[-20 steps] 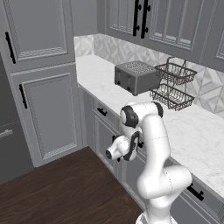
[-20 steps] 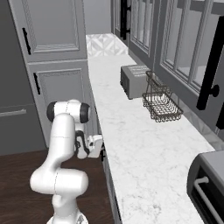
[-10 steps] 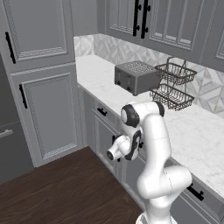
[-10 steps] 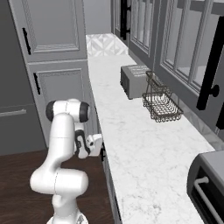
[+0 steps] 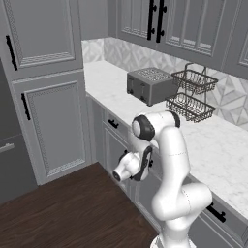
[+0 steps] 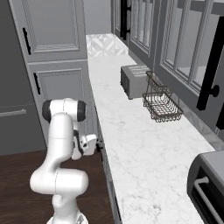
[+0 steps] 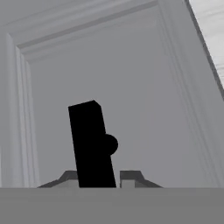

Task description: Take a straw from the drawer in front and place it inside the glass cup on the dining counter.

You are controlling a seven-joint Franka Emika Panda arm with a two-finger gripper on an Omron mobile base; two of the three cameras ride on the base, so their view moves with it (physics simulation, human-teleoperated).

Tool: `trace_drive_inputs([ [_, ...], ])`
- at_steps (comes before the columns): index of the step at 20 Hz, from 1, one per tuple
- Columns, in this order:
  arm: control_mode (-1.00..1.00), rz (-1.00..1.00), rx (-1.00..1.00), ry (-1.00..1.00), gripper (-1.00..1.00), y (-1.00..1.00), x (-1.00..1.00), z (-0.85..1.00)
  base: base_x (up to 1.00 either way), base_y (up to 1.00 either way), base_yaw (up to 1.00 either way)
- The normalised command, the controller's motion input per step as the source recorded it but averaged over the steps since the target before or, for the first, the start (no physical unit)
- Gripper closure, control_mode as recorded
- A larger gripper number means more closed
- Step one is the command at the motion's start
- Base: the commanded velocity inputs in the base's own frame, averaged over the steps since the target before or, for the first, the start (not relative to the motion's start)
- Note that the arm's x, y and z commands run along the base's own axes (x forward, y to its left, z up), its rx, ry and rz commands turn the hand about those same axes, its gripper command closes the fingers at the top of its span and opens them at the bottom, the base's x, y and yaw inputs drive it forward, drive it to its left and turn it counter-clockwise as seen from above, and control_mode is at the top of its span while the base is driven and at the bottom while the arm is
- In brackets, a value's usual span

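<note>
Marble counter [image 5: 218, 145] w/ toaster [image 5: 150, 85] above; hand view: gripper [image 7: 99, 178] pinching drawer [image 7: 131, 87] handle [image 7: 89, 144].

drawer [image 7: 131, 87]: you see grey panels
handle [image 7: 89, 144]: black
counter [image 5: 213, 150]: white marble, grey veins
toaster [image 5: 150, 86]: grey

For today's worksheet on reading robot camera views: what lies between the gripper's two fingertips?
In the hand view, the black bar handle of the grey drawer stands between the gripper's fingertips.

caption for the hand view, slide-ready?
Gripper fingers closed around the black bar handle of the grey panelled drawer, drawer pulled slightly open.
</note>
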Motion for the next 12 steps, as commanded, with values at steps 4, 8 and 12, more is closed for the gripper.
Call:
trace_drive_inputs([
  [4,-1.00,0.00,0.00,-0.01,1.00,0.60,-0.66,-0.03,0.00,0.00,0.00],
  [8,-1.00,0.00,0.00,0.00,1.00,0.80,-0.67,-0.02,0.00,0.00,0.00],
  [12,-1.00,0.00,0.00,0.00,1.00,0.87,-0.72,0.00,0.00,0.00,0.00],
])
